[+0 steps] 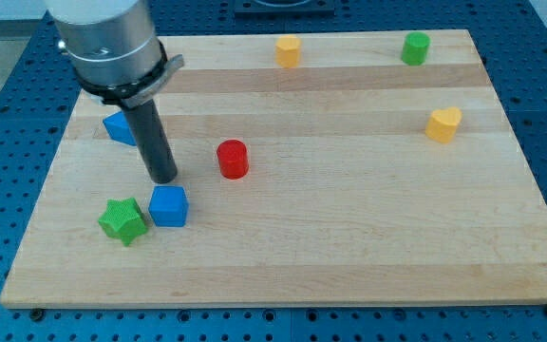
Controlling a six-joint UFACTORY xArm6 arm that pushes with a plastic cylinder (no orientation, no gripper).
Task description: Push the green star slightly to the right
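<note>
Green star (122, 220) sits near the board's bottom-left corner, with a blue cube (169, 205) just beside it on the view's right, touching or nearly so; I cannot tell which. Above that pair, the tip (163, 179) of the rod rests on the wood, above and to the right of the star and just above the cube, touching neither. The rod is a plain bare stick with nothing to open or close, and it carries nothing. It hangs nearly upright from the grey arm head at the top-left. To shove the star rightward, the tip would, I judge, need to get round to the star's left side, and the cube stands in the star's path. Another blue block (119, 127) lies partly hidden behind the rod. Further right sits a red cylinder (233, 159).
</note>
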